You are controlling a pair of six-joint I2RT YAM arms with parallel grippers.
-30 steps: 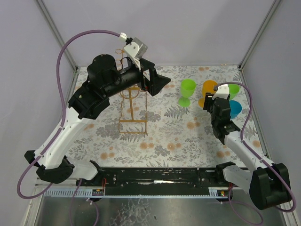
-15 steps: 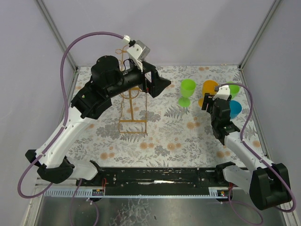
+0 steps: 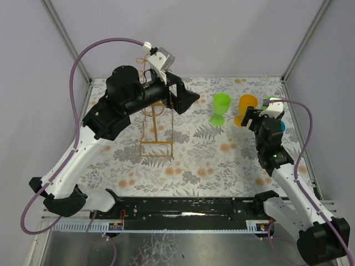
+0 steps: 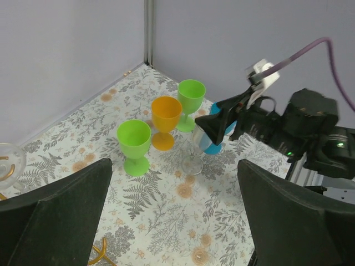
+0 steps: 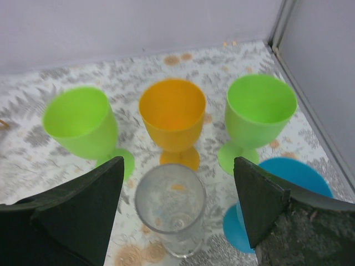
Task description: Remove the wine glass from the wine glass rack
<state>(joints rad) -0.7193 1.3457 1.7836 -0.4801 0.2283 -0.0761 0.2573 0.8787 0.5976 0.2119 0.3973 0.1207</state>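
Note:
A clear wine glass (image 5: 171, 208) stands upright on the flowered table, between the wide-apart fingers of my right gripper (image 5: 177, 162), which is open and does not touch it. The glass also shows in the left wrist view (image 4: 194, 158), under the right gripper (image 4: 222, 122). The gold wire rack (image 3: 156, 124) stands at the back left, partly behind my left arm. My left gripper (image 3: 188, 97) is open and empty, held high to the right of the rack. At the left edge of the left wrist view, a clear round glass foot (image 4: 8, 158) sits on gold wire.
Two green goblets (image 5: 83, 124) (image 5: 258, 113), an orange goblet (image 5: 173, 116) and a blue goblet (image 5: 283, 194) stand close around the clear glass. The right wall post (image 5: 283, 22) is near. The enclosure walls ring the table (image 3: 194, 160).
My right arm has drawn its wrist higher. My left arm has barely shifted.

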